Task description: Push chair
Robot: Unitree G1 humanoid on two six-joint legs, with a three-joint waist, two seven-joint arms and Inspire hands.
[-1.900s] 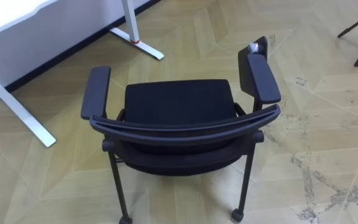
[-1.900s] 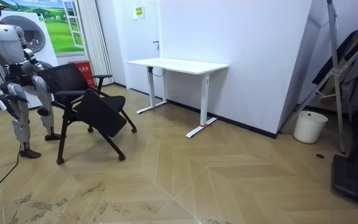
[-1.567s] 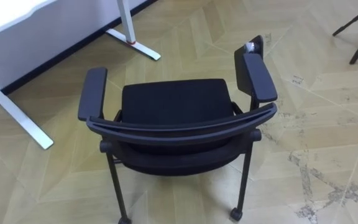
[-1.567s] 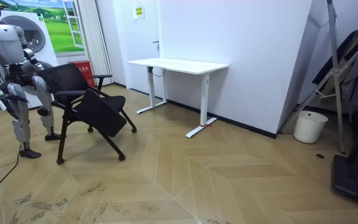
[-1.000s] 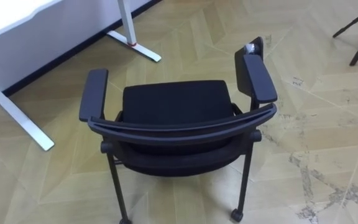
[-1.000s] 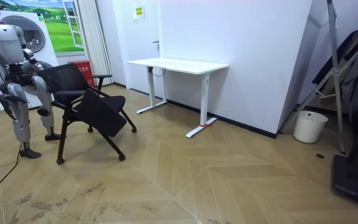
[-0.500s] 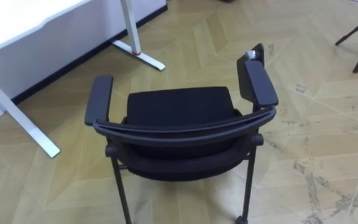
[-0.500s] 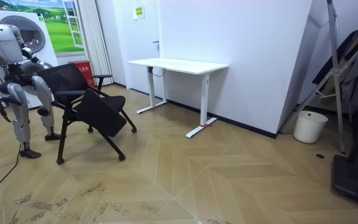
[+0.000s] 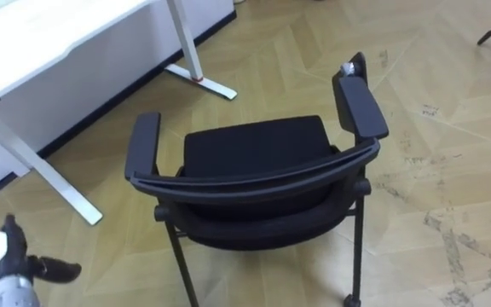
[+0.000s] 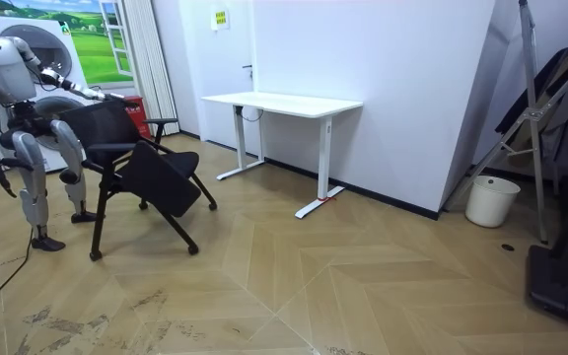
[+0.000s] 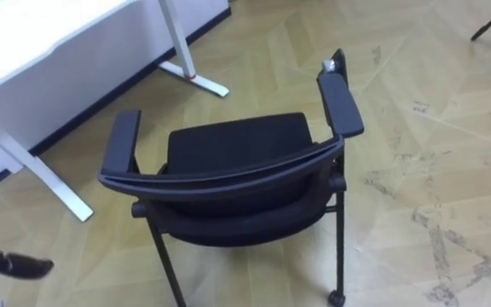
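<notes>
Chair (image 9: 254,170) stands apart from the left hand (image 9: 7,275), half cut off, fingers spread.

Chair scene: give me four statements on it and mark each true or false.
1. The chair has its backrest on the side nearest the robot. True.
2. The left robot hand grips the backrest. False: it is open at the eye view's lower left, apart from the chair.
3. A white desk stands beyond the chair, to the robot's left. True.
4. The chair lies tipped on its side. False: it stands upright on its legs.
</notes>
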